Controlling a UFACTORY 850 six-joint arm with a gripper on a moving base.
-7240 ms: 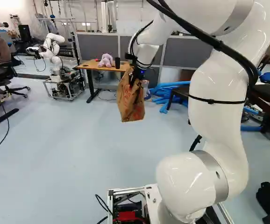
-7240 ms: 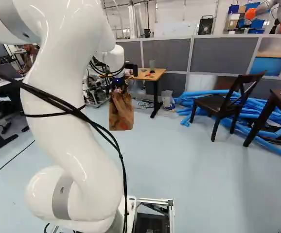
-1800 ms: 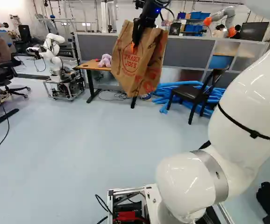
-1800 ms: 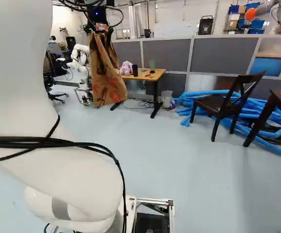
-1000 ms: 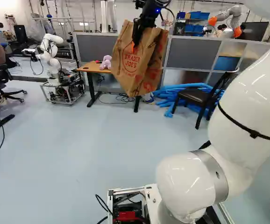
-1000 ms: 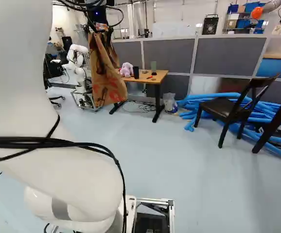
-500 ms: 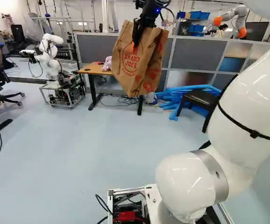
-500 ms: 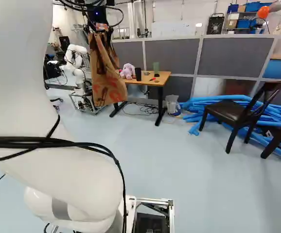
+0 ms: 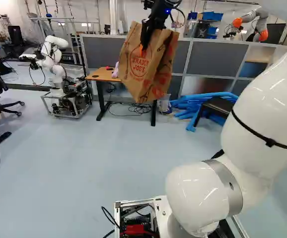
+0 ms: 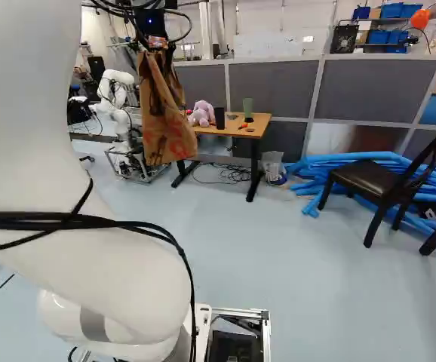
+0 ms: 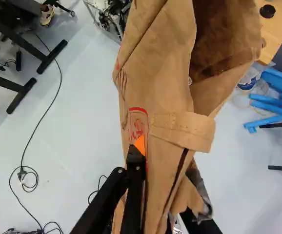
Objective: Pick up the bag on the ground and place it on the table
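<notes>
**Brown paper bag (image 9: pixel 147 64) hangs in the air, held by the end effector (image 9: pixel 143 43)**

The bag is open at its top, and the wrist view looks partly into its mouth; what lies inside, I cannot tell. It is tilted and creased, with a folded paper strip near the fingers. On the wooden surface (image 10: pixel 260 125) stand a black cup (image 10: pixel 219 118) and a green cup (image 10: pixel 248 110), beside a small bowl (image 10: pixel 231 116) and a plush toy (image 10: pixel 202 114). The contents of both cups are too small to see. A pale bin (image 10: pixel 272 164) stands on the floor near the surface.

The end effector is closed upon the paper: one finger with its orange pad (image 11: pixel 139 144) presses the printed side, while the other is mostly hidden behind the bag. The bag is not on the surface; in the left base view it covers part of it. The white arm (image 9: pixel 262 104) leans to the right there, and its wrist comes down from the upper edge, fingers downward.
</notes>
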